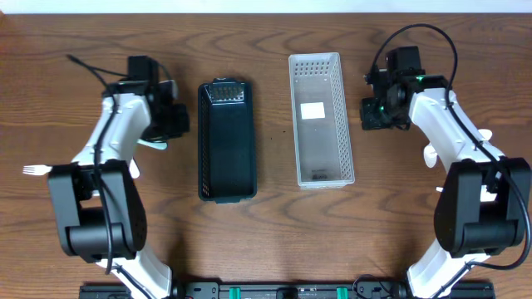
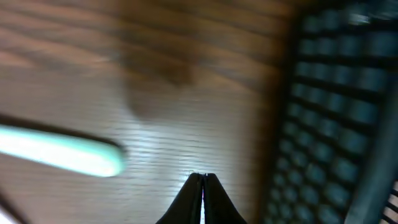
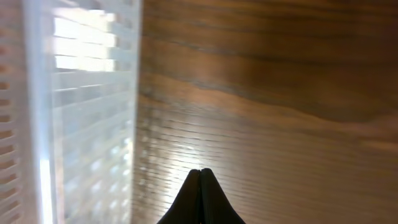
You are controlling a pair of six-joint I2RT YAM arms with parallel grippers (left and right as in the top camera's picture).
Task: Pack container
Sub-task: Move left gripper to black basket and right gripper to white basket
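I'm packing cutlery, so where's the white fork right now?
In the overhead view the white fork lies at the table's far left edge, beside the left arm, well left of the black basket.

The black bin [image 1: 202, 141], right of the left jaws, has a grid pattern. The white bin [image 1: 324, 145], left of the right jaws, is perforated. Mint handle [image 2: 62, 152]; brown wood-grain counter [image 1: 274, 232].

Black basket [image 1: 226, 154] beside white basket [image 1: 321, 141]
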